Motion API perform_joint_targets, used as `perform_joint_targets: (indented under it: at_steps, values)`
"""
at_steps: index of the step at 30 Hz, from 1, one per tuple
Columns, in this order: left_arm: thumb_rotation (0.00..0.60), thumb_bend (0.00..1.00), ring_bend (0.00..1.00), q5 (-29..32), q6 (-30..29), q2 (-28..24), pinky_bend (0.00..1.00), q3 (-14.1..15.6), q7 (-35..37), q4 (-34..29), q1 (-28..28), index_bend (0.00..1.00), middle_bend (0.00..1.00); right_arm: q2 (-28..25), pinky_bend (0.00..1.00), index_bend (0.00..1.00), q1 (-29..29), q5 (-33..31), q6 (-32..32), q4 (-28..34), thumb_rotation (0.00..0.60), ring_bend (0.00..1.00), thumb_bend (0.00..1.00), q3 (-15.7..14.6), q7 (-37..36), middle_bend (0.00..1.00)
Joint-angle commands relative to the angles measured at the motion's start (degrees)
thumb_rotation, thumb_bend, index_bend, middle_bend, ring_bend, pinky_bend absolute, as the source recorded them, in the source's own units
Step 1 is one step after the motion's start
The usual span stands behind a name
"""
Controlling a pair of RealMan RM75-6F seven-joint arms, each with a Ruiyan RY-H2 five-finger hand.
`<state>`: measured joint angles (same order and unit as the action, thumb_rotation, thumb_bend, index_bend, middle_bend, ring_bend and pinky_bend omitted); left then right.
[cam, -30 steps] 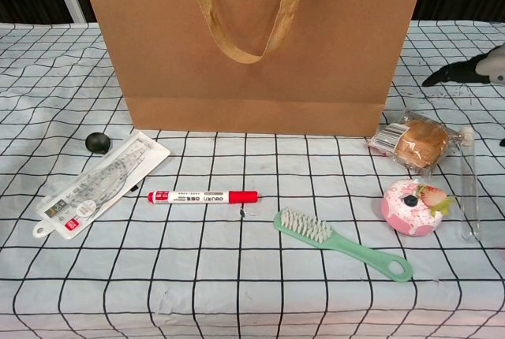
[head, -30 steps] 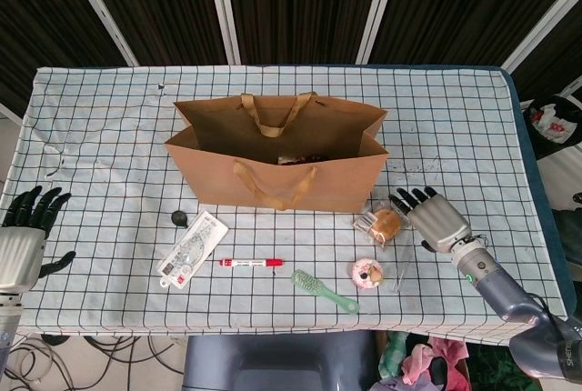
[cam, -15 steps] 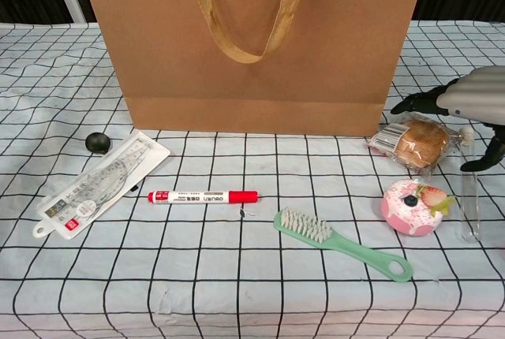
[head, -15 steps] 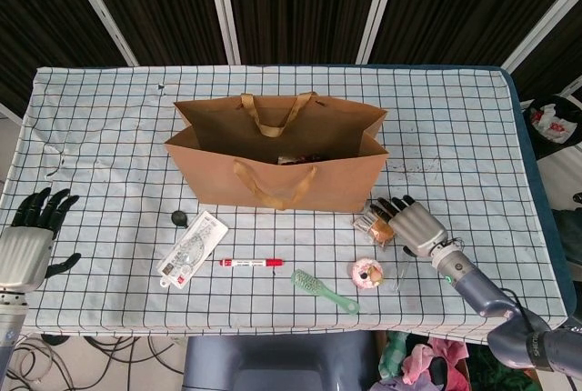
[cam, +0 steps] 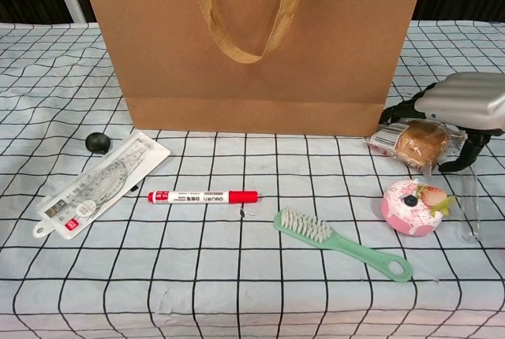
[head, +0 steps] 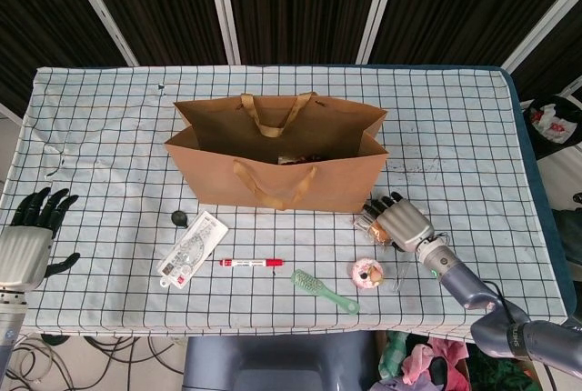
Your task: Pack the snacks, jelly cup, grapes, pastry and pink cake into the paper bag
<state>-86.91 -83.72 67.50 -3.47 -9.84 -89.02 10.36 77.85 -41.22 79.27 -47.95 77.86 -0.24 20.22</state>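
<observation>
The brown paper bag (head: 273, 182) (cam: 252, 47) stands open mid-table, with dark items just visible inside (head: 298, 158). To the right of its base lies the wrapped pastry (head: 373, 226) (cam: 412, 147). My right hand (head: 405, 221) (cam: 465, 101) hovers directly over it, fingers spread across its top and the thumb down on its right side; I cannot tell whether they touch. In front of the pastry sits the pink cake (head: 367, 273) (cam: 412, 204). My left hand (head: 27, 232) hangs open at the table's left edge, holding nothing.
A green brush (head: 323, 290) (cam: 341, 244), a red marker (head: 251, 263) (cam: 203, 196), a packaged ruler set (head: 192, 248) (cam: 99, 184) and a small black ball (head: 179, 218) (cam: 98, 143) lie in front of the bag. A clear tube (cam: 469, 205) lies right of the cake.
My right hand has moved left and down from beside the pastry until it sits over it. The left hand has barely shifted. Nothing on the table has moved.
</observation>
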Motion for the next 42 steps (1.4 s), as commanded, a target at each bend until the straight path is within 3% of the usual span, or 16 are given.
perform_joint_targets:
  at_steps: [1, 13, 27, 33, 42]
  values:
    - [0.6, 0.09, 0.01, 0.04, 0.1, 0.02, 0.09, 0.02, -0.11, 0.02, 0.04, 0.14, 0.09, 0.03, 0.19, 0.18, -0.05, 0.11, 0.2, -0.09, 0.6, 0.25, 0.17, -0.06, 0.01, 0.23]
    - [0.6, 0.09, 0.01, -0.19, -0.13, -0.04, 0.09, 0.15, -0.2, -0.08, -0.06, 0.14, 0.09, 1.71, 0.26, 0.35, 1.02, 1.72, -2.47, -1.66, 0.6, 0.39, 0.36, 0.04, -0.93, 0.36]
    - [0.6, 0.09, 0.01, -0.28, -0.25, -0.21, 0.09, 0.2, 0.11, -0.12, -0.13, 0.14, 0.09, -0.99, 0.26, 0.36, 4.03, 2.08, -9.51, 1.26, 0.6, 0.4, 0.38, 2.61, -7.34, 0.37]
    - [0.6, 0.09, 0.01, -0.23, -0.27, -0.24, 0.09, 0.15, 0.2, -0.15, -0.14, 0.14, 0.09, -5.32, 0.26, 0.37, 7.64, 0.81, -18.37, 4.61, 0.6, 0.4, 0.38, 6.34, -10.09, 0.37]
    - [0.6, 0.09, 0.01, -0.53, -0.87, -0.94, 0.09, 0.15, 1.58, -0.5, -0.41, 0.14, 0.09, -11.5, 0.26, 0.37, 12.49, -4.37, -34.46, 7.57, 0.6, 0.41, 0.37, 16.74, -8.37, 0.36]
